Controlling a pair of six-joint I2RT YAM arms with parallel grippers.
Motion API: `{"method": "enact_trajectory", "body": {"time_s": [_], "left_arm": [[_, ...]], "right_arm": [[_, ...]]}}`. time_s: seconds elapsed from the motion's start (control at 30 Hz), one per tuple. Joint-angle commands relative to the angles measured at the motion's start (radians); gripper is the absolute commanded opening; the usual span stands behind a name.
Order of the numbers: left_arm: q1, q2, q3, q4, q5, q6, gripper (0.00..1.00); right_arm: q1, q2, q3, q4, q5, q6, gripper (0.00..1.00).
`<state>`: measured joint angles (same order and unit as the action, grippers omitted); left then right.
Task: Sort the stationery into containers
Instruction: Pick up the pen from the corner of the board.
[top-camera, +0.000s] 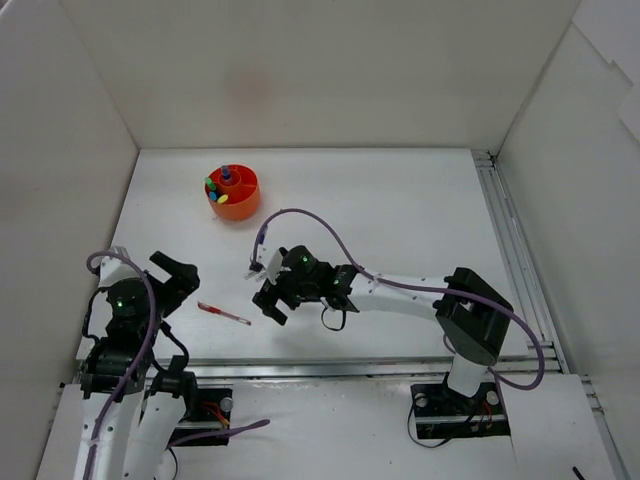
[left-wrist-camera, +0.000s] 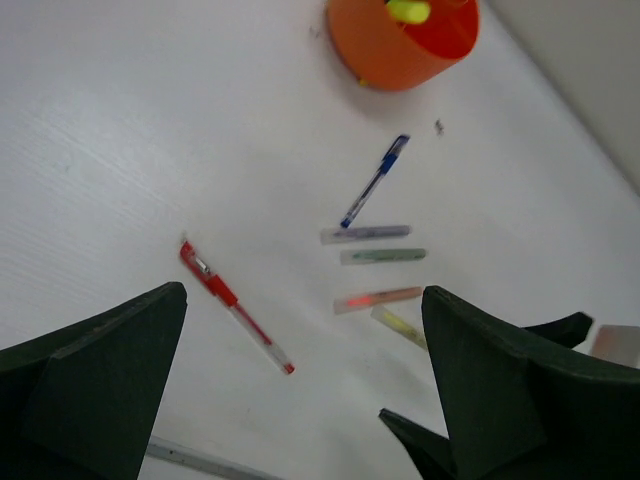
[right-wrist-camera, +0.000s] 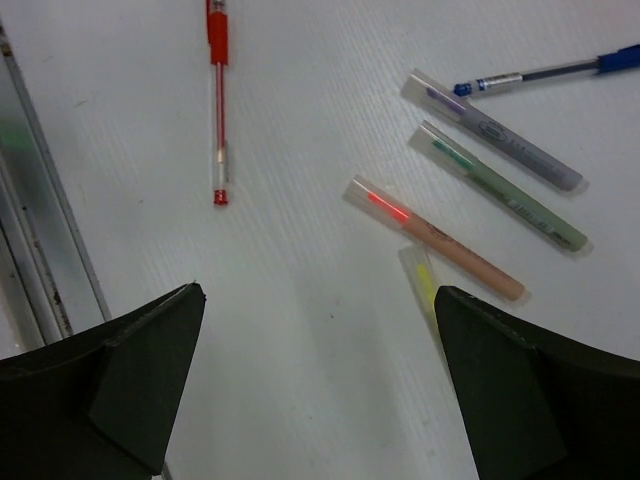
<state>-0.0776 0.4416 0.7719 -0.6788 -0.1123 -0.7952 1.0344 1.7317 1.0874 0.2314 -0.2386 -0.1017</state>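
The orange organizer (top-camera: 232, 192) stands at the far left with several coloured-capped items in it; its side also shows in the left wrist view (left-wrist-camera: 400, 45). A red pen (top-camera: 223, 313) lies between my grippers. In the right wrist view the red pen (right-wrist-camera: 216, 95), a blue pen (right-wrist-camera: 545, 72) and clear-capped highlighters lie flat: grey-purple (right-wrist-camera: 495, 131), green (right-wrist-camera: 500, 187), beige-red (right-wrist-camera: 435, 238) and yellow (right-wrist-camera: 425, 285). My right gripper (right-wrist-camera: 315, 390) is open and empty, hovering over them, its right finger beside the yellow one. My left gripper (left-wrist-camera: 305, 400) is open and empty, near the red pen (left-wrist-camera: 232, 305).
White walls enclose the table on the left, back and right. A metal rail (right-wrist-camera: 40, 250) runs along the near edge, close to the red pen. My right arm's cable (top-camera: 300, 215) loops above the table. In the top view my right gripper (top-camera: 268, 298) hides the highlighters.
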Motion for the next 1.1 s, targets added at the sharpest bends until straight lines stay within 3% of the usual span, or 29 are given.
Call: {"method": "enact_trajectory", "body": {"time_s": [0.0, 0.2, 0.33, 0.6, 0.8, 0.97, 1.07], "left_arm": [[-0.002, 0.054, -0.054, -0.024, 0.039, -0.042, 1.00], [-0.002, 0.146, -0.118, 0.007, 0.089, -0.070, 1.00], [-0.002, 0.222, -0.180, 0.036, 0.091, -0.159, 1.00], [-0.002, 0.434, -0.244, 0.208, 0.074, -0.305, 0.96], [-0.013, 0.560, -0.249, 0.243, 0.037, -0.371, 0.81], [-0.036, 0.678, -0.178, 0.174, -0.036, -0.423, 0.80], [-0.048, 0.762, -0.134, 0.144, -0.058, -0.444, 0.73]], "right_arm": [[-0.016, -0.024, -0.017, 0.013, 0.110, 0.017, 0.98], [-0.086, -0.064, -0.092, 0.014, 0.130, 0.097, 0.98], [-0.114, -0.133, -0.177, 0.037, 0.228, 0.172, 0.98], [-0.137, -0.274, -0.238, 0.005, 0.341, 0.195, 0.98], [-0.157, -0.354, -0.297, 0.042, 0.374, 0.237, 0.98], [-0.160, -0.385, -0.305, 0.025, 0.415, 0.241, 0.98], [-0.157, -0.403, -0.313, 0.020, 0.430, 0.247, 0.98]]}}
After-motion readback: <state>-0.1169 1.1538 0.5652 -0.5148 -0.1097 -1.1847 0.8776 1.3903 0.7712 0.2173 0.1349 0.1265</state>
